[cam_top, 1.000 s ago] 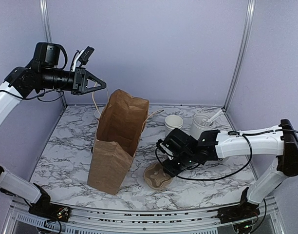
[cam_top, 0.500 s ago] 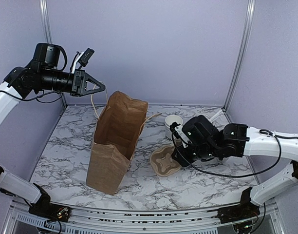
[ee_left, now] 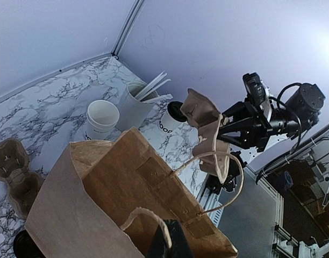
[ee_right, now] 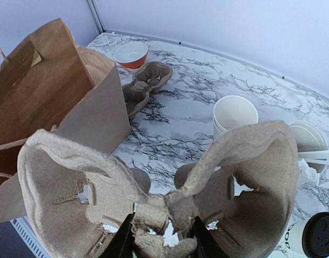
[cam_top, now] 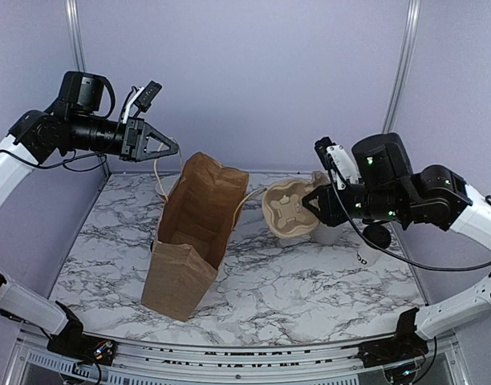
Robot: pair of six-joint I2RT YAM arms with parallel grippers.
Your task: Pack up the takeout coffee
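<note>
Where the table (cam_top: 310,297) runs closest to the arm bases, a brown paper bag (cam_top: 185,249) stands upright on the marble, front-left, mouth open. Up & to its right the R gripper (ee_right: 162,242) hangs in the air w/ a pulp cup carrier (cam_top: 290,210). Its fingers (ee_right: 123,243) are pinched on the carrier's centre ridge. The carrier is tipped up on edge, clear of the table, just beside the bag's top edge, not inside.

Below the R arm, on the right side of the table, sits the takeout coffee cup (ee_left: 167,124): upright, black lettering low on its side, black lid (ee_right: 319,235) on top. It's well apart from the bag & nothing grips it. Behind it, a bit to the left, is a taller white tub (ee_left: 133,102) w/ utensils sticking out, then a stack of white cups (ee_right: 234,114) beside that.

Behind the bag, back-left, a 2nd carrier (ee_right: 148,80) lies flat on the marble w/ a small orange bowl (ee_right: 130,54) past it. Highest & furthest back, the L gripper (cam_top: 173,148) is closed tight on the bag's twine handle (ee_left: 142,212), holding that loop up above the bag's rim.
</note>
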